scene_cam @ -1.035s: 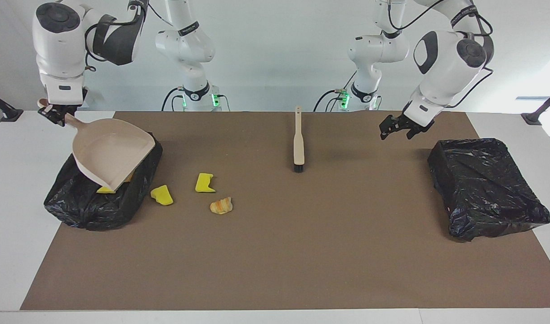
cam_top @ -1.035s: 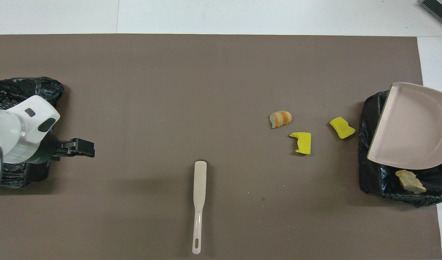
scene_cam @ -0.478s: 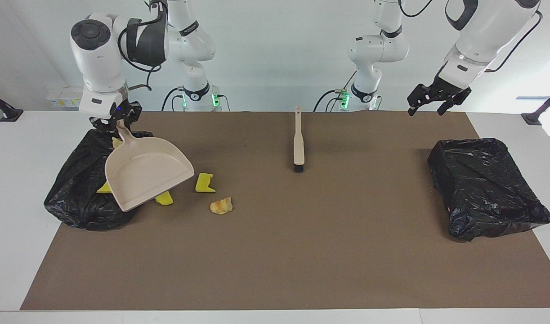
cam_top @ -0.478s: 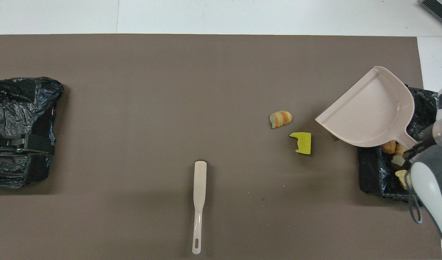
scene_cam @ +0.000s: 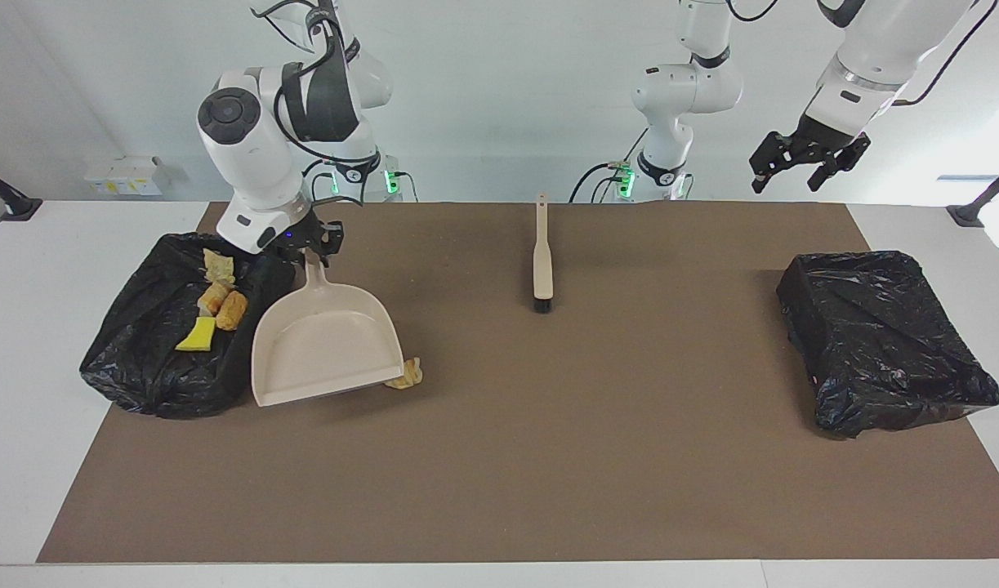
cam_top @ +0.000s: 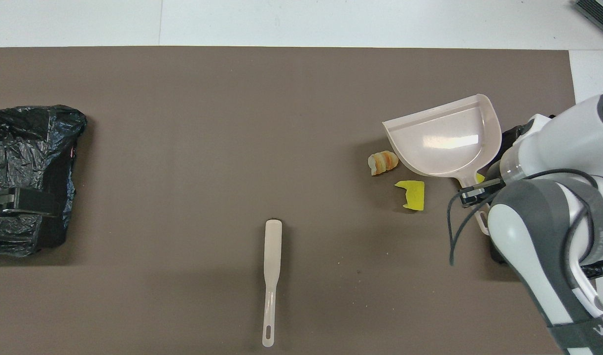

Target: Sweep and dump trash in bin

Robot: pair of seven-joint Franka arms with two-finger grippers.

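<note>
My right gripper [scene_cam: 307, 249] is shut on the handle of the beige dustpan [scene_cam: 323, 347], which hangs tilted with its lip low over the mat beside the black-bagged bin [scene_cam: 140, 367]. A golden-brown croissant piece [scene_cam: 407, 376] lies at the pan's lip. In the overhead view the pan [cam_top: 444, 140] is beside the croissant piece [cam_top: 382, 162] and a yellow sponge chunk [cam_top: 412, 194]; a second yellow chunk [cam_top: 480, 177] peeks out by the handle. Several trash pieces [scene_cam: 221, 302] lie in the bin. My left gripper [scene_cam: 809, 155] is open and raised over the table's left-arm end.
A beige hand brush [scene_cam: 542, 253] lies on the brown mat [scene_cam: 499, 474] near the robots, midway between the arms; it also shows in the overhead view [cam_top: 271, 281]. A second black-bagged bin [scene_cam: 883, 343] stands at the left arm's end.
My right gripper has swung the dustpan off the bin and down toward the mat, over the yellow chunks. The left gripper has risen and drawn back over its end.
</note>
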